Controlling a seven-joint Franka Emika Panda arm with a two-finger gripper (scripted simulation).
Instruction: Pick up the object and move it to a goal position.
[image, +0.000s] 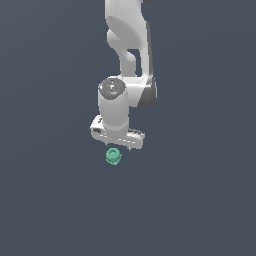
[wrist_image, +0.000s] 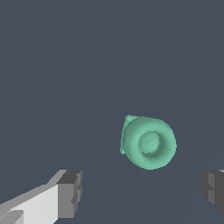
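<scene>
With its jaws spread wide and empty, the gripper (wrist_image: 141, 192) hangs above the teal-green object (wrist_image: 148, 142), which lies on the dark floor off the fingers' line, so a straight descent would likely clip its rim.

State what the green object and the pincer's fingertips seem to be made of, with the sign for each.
Object: looks like matte plastic or rubber; even teal, soft shading, no sharp glints. Being a render, its material stays open.
Pincer fingertips: dull grey blocky pads, perhaps rubber, on smooth white bodies that resemble painted metal or plastic.
</scene>
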